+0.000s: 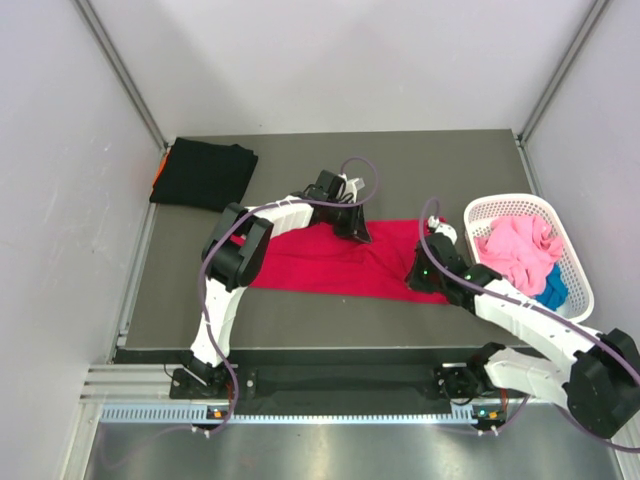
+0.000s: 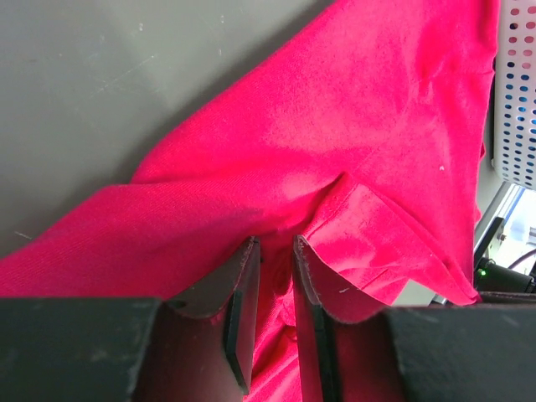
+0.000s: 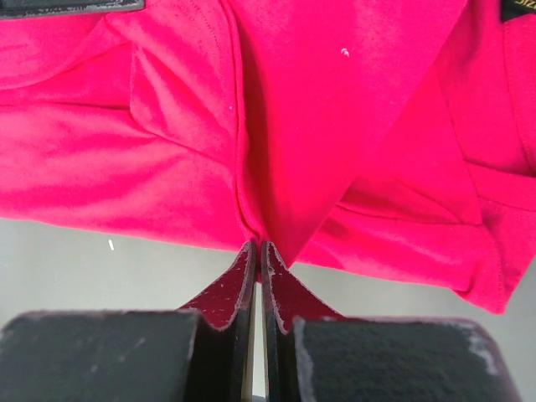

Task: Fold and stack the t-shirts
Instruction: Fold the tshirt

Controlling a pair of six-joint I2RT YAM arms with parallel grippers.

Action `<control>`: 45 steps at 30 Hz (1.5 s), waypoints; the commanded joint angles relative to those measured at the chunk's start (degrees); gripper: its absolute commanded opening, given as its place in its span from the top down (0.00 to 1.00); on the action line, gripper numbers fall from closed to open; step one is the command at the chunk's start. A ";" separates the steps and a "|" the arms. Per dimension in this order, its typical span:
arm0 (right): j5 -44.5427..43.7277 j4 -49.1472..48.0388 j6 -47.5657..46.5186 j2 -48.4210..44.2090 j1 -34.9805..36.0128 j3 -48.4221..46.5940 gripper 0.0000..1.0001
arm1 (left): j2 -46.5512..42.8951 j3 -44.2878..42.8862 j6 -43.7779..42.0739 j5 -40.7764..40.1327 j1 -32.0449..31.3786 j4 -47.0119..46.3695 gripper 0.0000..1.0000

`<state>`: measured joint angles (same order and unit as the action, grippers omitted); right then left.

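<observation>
- Top external view: task is partway, by my read. One black shirt (image 1: 205,172) lies folded flat at upper left of the table (image 1: 440,160). An orange sliver (image 1: 160,172) pokes out at its left edge, prob. another folded shirt under it, so a stack looks started.
- The red shirt (image 1: 330,265) is the one in hand. It sits mid-frame, spread wide and rumpled, not yet folded.
- Left gripper (image 1: 354,230) is on the red shirt's upper edge, centre of frame. In the left wrist view its fingers (image 2: 243,276) stand narrowly apart with a ridge of red cloth beneath them.
- Right gripper (image 1: 422,278) is at the shirt's lower right corner. In the right wrist view the fingers (image 3: 230,285) are almost together, pinching the cloth edge at their tips.
- Left to do: fold the red shirt, put it on the stack, then do the ones in the basket (image 1: 480,208) at right.
- Count: 1 red, 1 black, 1 orange (partly hidden), 1 pink shirt (image 1: 518,250) and 1 blue shirt (image 1: 550,290), both crumpled in the basket. More could be buried there, can't tell. 1 basket, 2 grippers.
</observation>
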<state>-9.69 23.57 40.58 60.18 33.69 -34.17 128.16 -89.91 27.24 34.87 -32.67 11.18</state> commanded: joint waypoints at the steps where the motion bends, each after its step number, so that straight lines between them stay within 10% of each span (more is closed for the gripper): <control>1: -2.17 -1.25 1.87 0.28 2.51 -0.81 1.00 | 0.95 -0.97 -1.05 -0.60 -0.03 1.56 0.72; 45: -9.90 -0.11 6.09 -1.47 10.17 1.30 1.00 | -4.50 -0.44 -5.89 -6.22 1.55 11.50 0.71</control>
<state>-17.08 24.80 45.36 58.30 42.87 -33.61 126.37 -91.66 22.70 30.11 -31.27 21.78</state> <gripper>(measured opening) 0.010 0.291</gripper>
